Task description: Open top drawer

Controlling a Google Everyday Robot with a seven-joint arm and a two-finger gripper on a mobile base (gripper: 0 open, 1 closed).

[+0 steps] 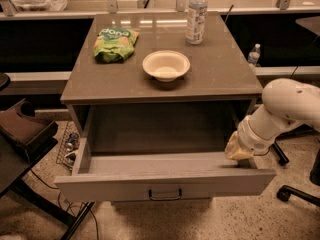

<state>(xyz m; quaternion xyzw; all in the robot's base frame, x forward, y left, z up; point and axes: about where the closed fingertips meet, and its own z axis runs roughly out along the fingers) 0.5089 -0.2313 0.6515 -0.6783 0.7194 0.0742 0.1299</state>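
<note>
The top drawer (pixel 165 183) stands pulled far out of the grey cabinet, and its plain pale-grey interior (pixel 160 163) holds nothing I can see. A small dark pull handle (pixel 165 194) sits in the middle of its front. My gripper (pixel 237 150) hangs at the end of the white arm (pixel 285 106), just over the drawer's right side wall near the front corner, with its yellowish tip pointing down and left. It is well away from the handle.
On the cabinet top (pixel 220 69) are a white bowl (pixel 166 65), a green snack bag (pixel 116 44) and a water bottle (pixel 196 15). A dark chair (pixel 25 129) stands at the left, chair legs (pixel 295 194) at the right, and a small bottle (pixel 254 55) behind.
</note>
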